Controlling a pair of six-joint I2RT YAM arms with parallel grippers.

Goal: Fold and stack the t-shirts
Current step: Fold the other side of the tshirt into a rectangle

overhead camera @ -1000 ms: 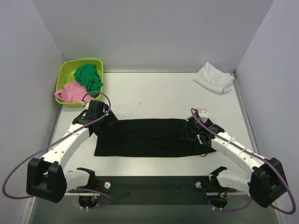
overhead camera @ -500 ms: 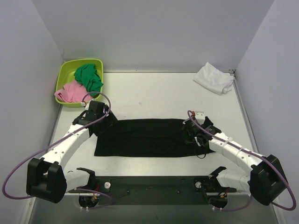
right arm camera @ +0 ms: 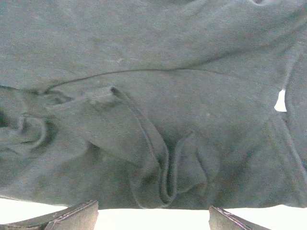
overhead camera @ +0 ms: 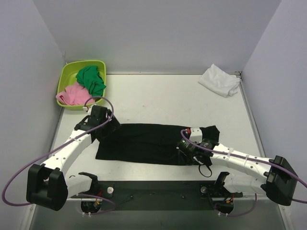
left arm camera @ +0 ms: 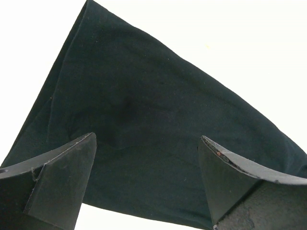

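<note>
Both pincers are spread wide with nothing gripped. The left gripper (left arm camera: 146, 143) is held over the left end of the black shirt (overhead camera: 139, 141), and the right gripper (right arm camera: 153, 211) over its rumpled folds. Since 1 second ago the right arm has been swung leftward and the shirt's right end bunched. The black shirt is laid mid-table (overhead camera: 158, 96), and the white shirt (overhead camera: 219, 80) is crumpled at the far right corner.

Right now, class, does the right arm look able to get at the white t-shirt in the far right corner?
Probably yes: the white t-shirt lies uncovered, only bare table between it and the right gripper, open over the black t-shirt.
</note>
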